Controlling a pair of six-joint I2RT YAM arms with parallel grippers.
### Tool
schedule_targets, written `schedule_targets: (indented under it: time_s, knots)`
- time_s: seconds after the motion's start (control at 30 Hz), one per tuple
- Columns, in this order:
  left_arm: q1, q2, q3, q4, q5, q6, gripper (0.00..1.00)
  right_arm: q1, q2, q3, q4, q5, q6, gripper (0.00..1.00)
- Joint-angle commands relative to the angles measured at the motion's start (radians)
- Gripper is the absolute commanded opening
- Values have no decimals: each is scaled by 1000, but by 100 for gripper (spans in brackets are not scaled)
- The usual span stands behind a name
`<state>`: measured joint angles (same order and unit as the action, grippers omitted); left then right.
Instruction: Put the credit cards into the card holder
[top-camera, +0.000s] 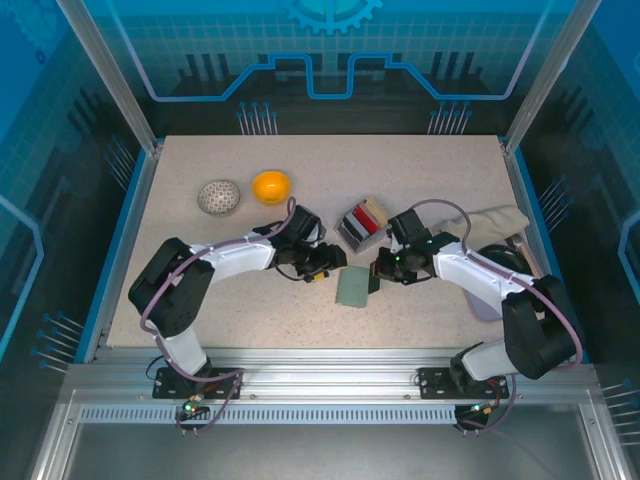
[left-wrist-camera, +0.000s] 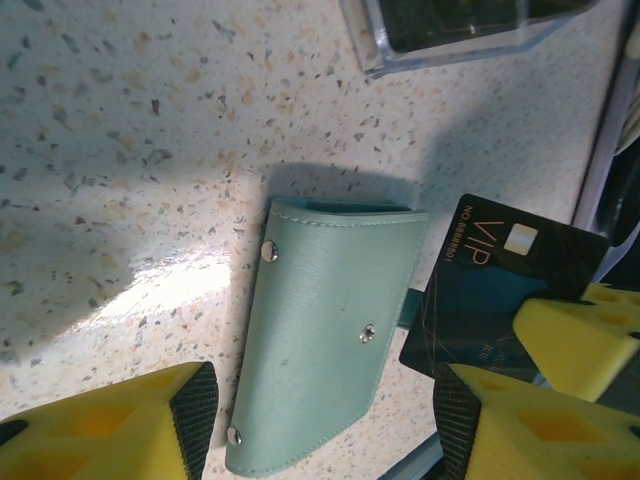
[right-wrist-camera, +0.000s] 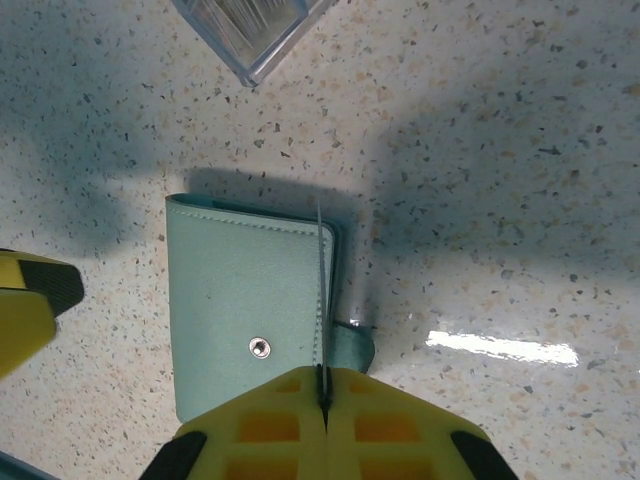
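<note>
While right gripper (right-wrist-camera: 322, 400) is clamping black card (left-wrist-camera: 480, 270) at right edge of card holder (right-wrist-camera: 245, 300) | left gripper (left-wrist-camera: 325, 410) is hovering open (empty), probably should be pinning it.

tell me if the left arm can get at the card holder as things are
Probably yes: the left hand is open and pointed at the closed card holder, nothing between them. The right hand, shut on the black card at the holder's edge, might crowd it.
</note>
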<state>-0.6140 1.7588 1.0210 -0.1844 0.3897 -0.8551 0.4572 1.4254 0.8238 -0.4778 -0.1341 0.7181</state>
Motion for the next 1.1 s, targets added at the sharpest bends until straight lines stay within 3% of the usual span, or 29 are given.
schedule_targets:
  time_s: [0.0, 0.5, 0.73, 0.93, 1.07]
  knots:
    - [-12, 37, 44, -23, 32, 31, 62, -11, 30, -21, 9, 10, 7, 1]
    - [-53, 137, 82, 10, 64, 30, 62, -28, -2, -43, 133, -155, 45, 2]
    - [-59, 112, 60, 79, 82, 5, 63, -54, -55, -30, 118, -197, 46, 3]
    - [-59, 93, 50, 119, 90, -7, 67, -69, -72, -5, 73, -230, 24, 2]
    - [-59, 57, 27, 166, 94, -13, 75, -75, -74, -13, 94, -247, 42, 2]
